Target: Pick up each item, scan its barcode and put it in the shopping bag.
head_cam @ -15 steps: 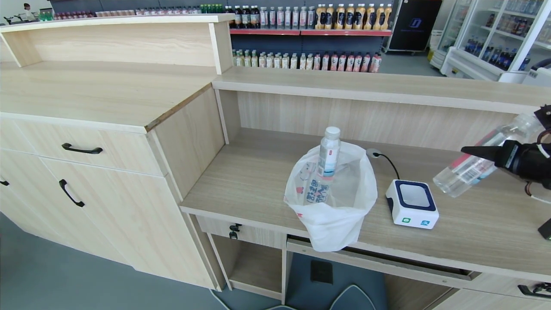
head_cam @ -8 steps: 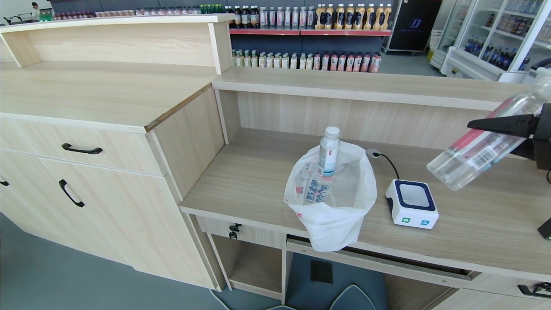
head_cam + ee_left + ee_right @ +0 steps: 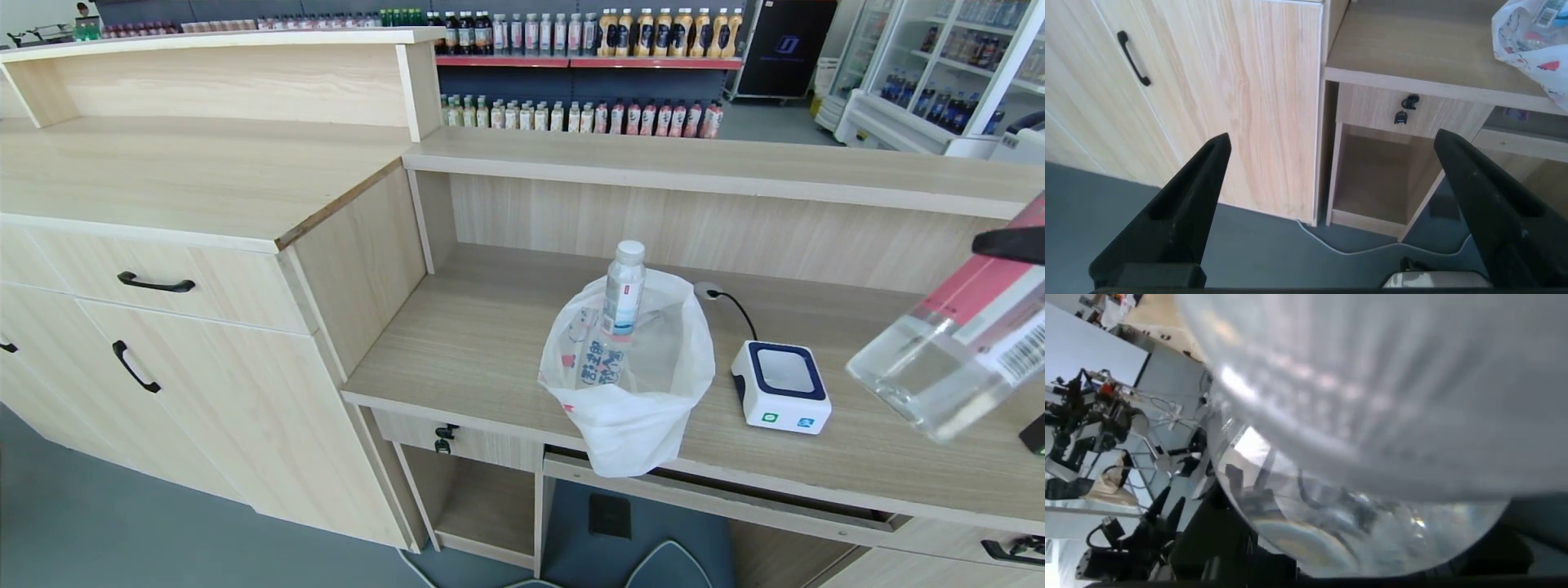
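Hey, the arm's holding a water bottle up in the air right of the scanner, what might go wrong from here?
One: the tilted bottle is off to the side of the scanner, barcode facing up, so the scan may miss unless it is turned. Two: the bag sags over the counter edge with a standing bottle inside; dropping another in might tip it off.

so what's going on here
The right gripper holds a clear bottle tilted in the air, right of the scanner on the counter and not over it. A second bottle stands in the bag left of the scanner. The left gripper hangs open and empty, low by the cabinet.
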{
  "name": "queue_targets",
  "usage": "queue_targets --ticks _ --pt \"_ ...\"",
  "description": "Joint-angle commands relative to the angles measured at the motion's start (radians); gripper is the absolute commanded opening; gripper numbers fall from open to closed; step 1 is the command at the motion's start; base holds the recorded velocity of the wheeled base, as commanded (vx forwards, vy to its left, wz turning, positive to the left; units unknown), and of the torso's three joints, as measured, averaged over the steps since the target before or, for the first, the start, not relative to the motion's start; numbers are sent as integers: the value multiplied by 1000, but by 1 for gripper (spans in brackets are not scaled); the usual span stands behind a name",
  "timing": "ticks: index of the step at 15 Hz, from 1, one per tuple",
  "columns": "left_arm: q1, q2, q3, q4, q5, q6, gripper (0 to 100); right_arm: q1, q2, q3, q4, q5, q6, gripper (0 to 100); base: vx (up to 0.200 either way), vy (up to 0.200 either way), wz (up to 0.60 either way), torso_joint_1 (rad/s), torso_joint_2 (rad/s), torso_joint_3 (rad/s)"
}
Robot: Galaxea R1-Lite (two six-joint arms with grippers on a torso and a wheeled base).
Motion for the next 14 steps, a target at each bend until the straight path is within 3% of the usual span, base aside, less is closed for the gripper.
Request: queue_targets --ticks 1,4,14 --pt "0 0 0 0 0 0 100 77 -105 17 75 -57 15 0 0 0 0 0 0 0" --pt "0 0 0 0 0 0 100 148 -123 -10 106 -127 89 0 0 0 0 0 0 0" --pt "1 0 0 0 0 0 100 290 -166 -23 183 -132 87 0 0 0 0 0 0 0"
